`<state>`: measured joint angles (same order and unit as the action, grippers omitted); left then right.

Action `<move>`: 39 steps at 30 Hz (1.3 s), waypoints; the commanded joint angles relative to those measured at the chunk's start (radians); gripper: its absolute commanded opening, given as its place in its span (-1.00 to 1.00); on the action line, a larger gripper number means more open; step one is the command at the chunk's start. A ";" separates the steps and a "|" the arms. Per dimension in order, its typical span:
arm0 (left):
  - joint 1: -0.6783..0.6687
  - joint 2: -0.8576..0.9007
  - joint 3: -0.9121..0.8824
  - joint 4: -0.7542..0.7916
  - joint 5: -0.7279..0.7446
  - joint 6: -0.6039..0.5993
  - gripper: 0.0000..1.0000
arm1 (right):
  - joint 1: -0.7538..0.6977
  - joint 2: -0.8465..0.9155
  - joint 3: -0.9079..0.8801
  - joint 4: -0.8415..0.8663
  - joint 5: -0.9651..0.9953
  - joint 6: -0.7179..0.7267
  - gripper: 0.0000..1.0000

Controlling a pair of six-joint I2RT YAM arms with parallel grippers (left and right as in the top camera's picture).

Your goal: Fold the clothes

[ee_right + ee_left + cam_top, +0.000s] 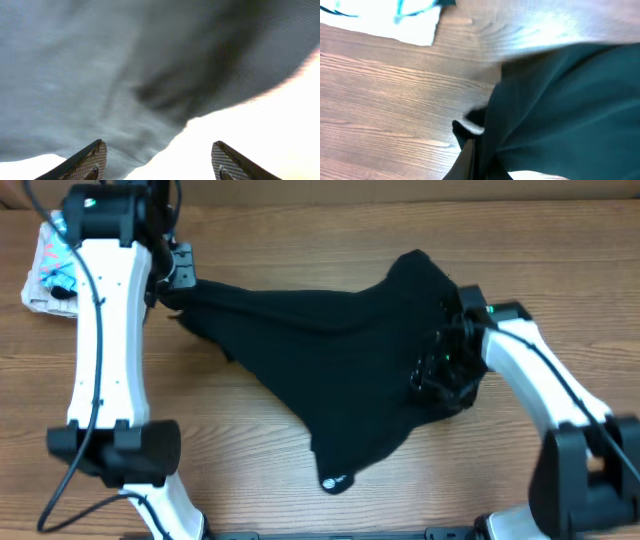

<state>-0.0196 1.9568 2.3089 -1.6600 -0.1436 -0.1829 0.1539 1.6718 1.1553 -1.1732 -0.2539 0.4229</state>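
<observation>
Spreading the garment (330,350) on the bench (250,480) seems your step: left tool (178,277) is pinching its corner, right tool (159,150) is hovering spread over the opposite edge, probably needing a pinch there next.

Our background bits
We see a wood-grain counter (260,460) with a folded light printed cloth (40,278) at its far-left corner.

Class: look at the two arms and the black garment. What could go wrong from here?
1. The left gripper pinches only one edge of the black garment; a hard pull might slip it free.
2. The right gripper stands open over bunched cloth, so closing may catch several layers.
3. The printed shirt lies close to the left arm and could get dragged.
</observation>
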 commanded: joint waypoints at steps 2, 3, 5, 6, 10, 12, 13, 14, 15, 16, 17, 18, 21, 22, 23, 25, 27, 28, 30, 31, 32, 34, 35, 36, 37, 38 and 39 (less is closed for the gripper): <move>-0.001 -0.030 0.018 0.016 -0.008 -0.016 -0.92 | 0.016 -0.117 -0.138 0.076 0.041 0.106 0.40; -0.001 -0.032 0.018 0.021 0.004 -0.016 -0.92 | 0.020 -0.121 -0.172 0.104 0.040 0.106 0.40; -0.001 -0.032 0.018 0.037 0.039 -0.016 -0.92 | 0.029 -0.119 -0.231 0.169 0.027 0.105 0.40; -0.001 -0.032 0.018 0.046 0.056 -0.016 -0.92 | 0.036 -0.119 -0.259 0.206 0.016 0.105 0.39; -0.001 -0.032 0.018 0.072 0.087 -0.016 -0.91 | 0.073 -0.119 -0.319 0.306 -0.006 0.095 0.36; -0.001 -0.032 0.018 0.075 0.089 -0.016 -0.92 | 0.090 -0.119 -0.316 0.315 -0.009 0.074 0.33; -0.001 -0.032 0.018 0.075 0.089 -0.016 -0.92 | 0.098 -0.119 -0.317 0.321 -0.009 0.070 0.29; -0.001 -0.032 0.018 0.075 0.089 -0.016 -0.91 | 0.103 -0.117 -0.317 0.327 -0.008 0.062 0.25; -0.001 -0.032 0.018 0.075 0.090 -0.016 -0.91 | 0.105 -0.117 -0.317 0.332 -0.008 0.048 0.22; -0.002 -0.032 0.018 0.075 0.091 -0.016 -0.91 | 0.105 -0.116 -0.317 0.335 0.002 0.044 0.19; -0.001 -0.031 0.018 0.075 0.092 -0.016 -0.91 | 0.105 -0.115 -0.317 0.339 0.022 0.044 0.11; -0.002 -0.031 0.018 0.076 0.092 -0.016 -0.92 | 0.105 -0.112 -0.317 0.346 0.050 0.045 0.04; -0.001 -0.031 0.018 0.075 0.092 -0.016 -0.92 | 0.105 -0.102 -0.317 0.396 0.078 0.045 -0.14; -0.002 -0.031 0.018 0.075 0.092 -0.016 -0.92 | 0.104 -0.100 -0.317 0.407 0.079 0.045 -0.18; -0.002 -0.031 0.018 0.073 0.092 -0.016 -0.92 | 0.102 -0.099 -0.317 0.422 0.085 0.045 -0.34; -0.001 -0.031 0.018 0.072 0.092 -0.016 -0.92 | 0.094 -0.098 -0.317 0.446 0.098 0.050 -0.61; -0.001 -0.031 0.018 0.072 0.092 -0.016 -0.92 | 0.077 -0.099 -0.312 0.463 0.105 0.053 -0.92; -0.001 -0.031 0.018 0.072 0.092 -0.016 -0.92 | 0.061 -0.099 -0.301 0.461 0.104 0.053 -0.92; -0.002 -0.031 0.018 0.071 0.092 -0.016 -0.91 | 0.019 -0.099 -0.262 0.437 0.103 0.045 -0.92; -0.002 -0.031 0.018 0.071 0.092 -0.016 -0.92 | -0.011 -0.099 -0.225 0.409 0.103 0.029 -0.93; -0.002 -0.031 0.018 0.071 0.093 -0.016 -0.92 | -0.039 -0.099 -0.188 0.385 0.103 0.008 -0.93; -0.002 -0.031 0.018 0.072 0.093 -0.016 -0.92 | -0.100 -0.099 -0.100 0.341 0.100 -0.043 -0.93; -0.002 -0.031 0.018 0.072 0.093 -0.016 -0.91 | -0.127 -0.099 -0.061 0.326 0.095 -0.066 -0.93; -0.002 -0.031 0.018 0.072 0.093 -0.016 -0.92 | -0.157 -0.099 -0.016 0.316 0.091 -0.089 -0.93; -0.003 -0.031 0.018 0.073 0.096 -0.016 -0.92 | -0.185 -0.099 0.023 0.313 0.090 -0.109 -0.93; -0.008 -0.031 0.018 0.076 0.105 -0.016 -0.91 | -0.212 -0.099 0.061 0.320 0.087 -0.131 -0.93; -0.012 -0.031 0.018 0.082 0.122 -0.016 -0.91 | -0.232 -0.099 0.087 0.335 0.084 -0.149 -0.92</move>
<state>-0.0196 1.9320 2.3123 -1.5887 -0.0521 -0.1852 -0.0147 1.5822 1.1358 -0.8593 -0.1761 0.3695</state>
